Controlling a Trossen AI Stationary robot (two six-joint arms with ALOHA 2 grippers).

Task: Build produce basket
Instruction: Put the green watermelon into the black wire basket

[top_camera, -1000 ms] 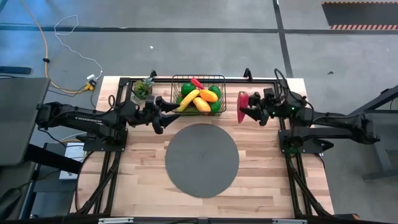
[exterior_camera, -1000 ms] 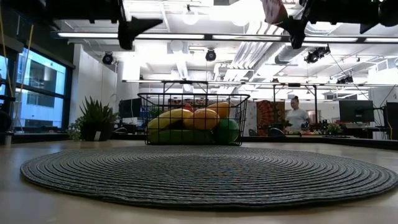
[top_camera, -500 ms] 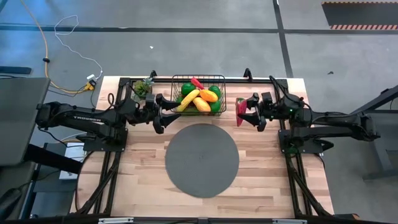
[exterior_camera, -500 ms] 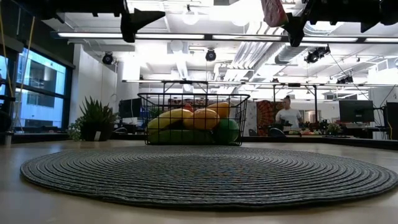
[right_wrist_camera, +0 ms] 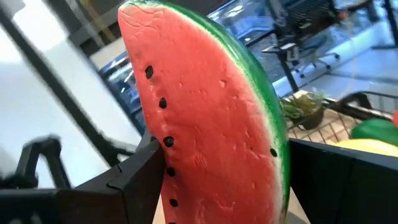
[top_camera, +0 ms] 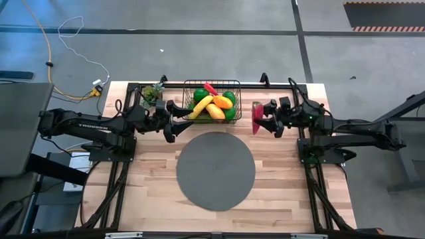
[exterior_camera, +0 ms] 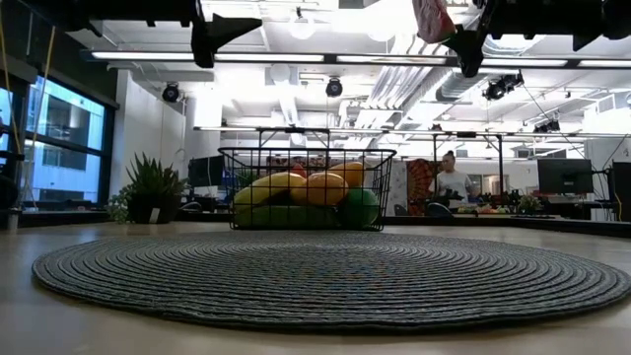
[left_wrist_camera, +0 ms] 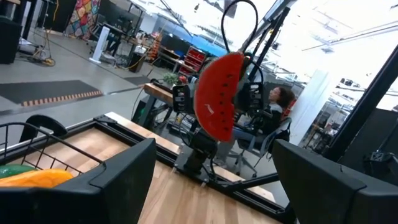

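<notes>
While most of the produce already lies in the basket (top_camera: 212, 101), one piece is not yet in. High view: the basket stands at the far edge of the table (top_camera: 279, 192), just beyond the round grey mat (top_camera: 216, 169), and holds the yellow banana (top_camera: 201, 105), green limes (top_camera: 199, 94), orange-yellow pieces (top_camera: 219, 106) and a red chilli (top_camera: 211, 87); grapes and cucumber cannot be made out.

The right gripper (top_camera: 264, 113) is raised above the table to the basket's right, pinching the watermelon slice (top_camera: 257, 112). Right wrist view confirms it: the slice (right_wrist_camera: 205, 118) sits upright between the two dark fingers (right_wrist_camera: 130, 180), rind outward. In the low view the slice (exterior_camera: 432, 18) hangs high, well clear of the basket rim.

The left gripper (top_camera: 170, 119) hovers just left of the basket, fingers spread and holding nothing; its wrist view shows only bare fingers (left_wrist_camera: 118, 180) with the slice (left_wrist_camera: 217, 102) across from them.

Judgement: task near its end. Remaining: carry the slice over the basket, lower, release. No loose produce is seen elsewhere on the table.
</notes>
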